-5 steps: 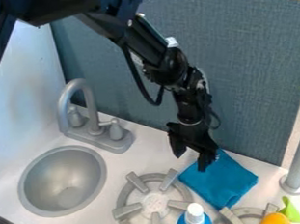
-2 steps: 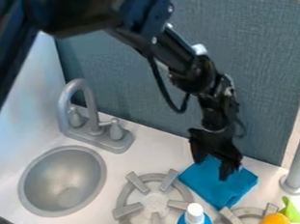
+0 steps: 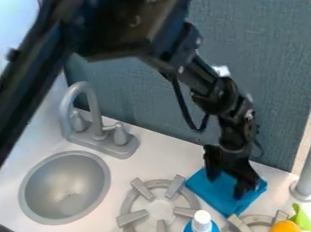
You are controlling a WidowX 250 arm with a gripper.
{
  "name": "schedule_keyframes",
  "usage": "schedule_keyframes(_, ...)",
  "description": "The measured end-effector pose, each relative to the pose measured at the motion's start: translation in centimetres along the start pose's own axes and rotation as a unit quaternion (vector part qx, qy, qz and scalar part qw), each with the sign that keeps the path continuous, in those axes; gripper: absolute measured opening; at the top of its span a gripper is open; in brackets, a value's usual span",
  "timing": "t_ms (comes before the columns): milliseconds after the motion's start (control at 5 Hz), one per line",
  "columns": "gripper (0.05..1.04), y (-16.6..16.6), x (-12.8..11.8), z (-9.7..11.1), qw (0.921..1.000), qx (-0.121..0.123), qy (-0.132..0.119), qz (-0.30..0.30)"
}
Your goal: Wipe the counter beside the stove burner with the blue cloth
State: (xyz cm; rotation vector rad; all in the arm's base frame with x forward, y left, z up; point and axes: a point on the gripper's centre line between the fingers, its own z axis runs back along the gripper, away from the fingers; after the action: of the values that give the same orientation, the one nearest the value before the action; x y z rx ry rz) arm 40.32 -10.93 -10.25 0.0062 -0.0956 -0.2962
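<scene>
Jaws of the black gripper (image 3: 225, 188), spread apart, point down over the folded blue cloth (image 3: 217, 196), which lies directly beneath them; contact cannot be determined. Outward, the grey burner (image 3: 160, 208) and white-capped bottle (image 3: 202, 226) flank the cloth's sink side.

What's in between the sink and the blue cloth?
Between the sink and the cloth sits a gray burner. You can see it in the camera view.

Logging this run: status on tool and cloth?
Tool open, over blue cloth; contact unclear. Cloth on counter beside burner. White-capped bottle nearby, not under tool.
</scene>
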Motion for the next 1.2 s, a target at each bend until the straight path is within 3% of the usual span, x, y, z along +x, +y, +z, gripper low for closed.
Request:
schedule_keyframes(600,1.003,0.9,0.5,-1.2,0.9998,0.012,0.002,0.017)
schedule_keyframes(1200,1.002,6.4,3.3,-2.1,0.9969,0.015,0.008,0.077)
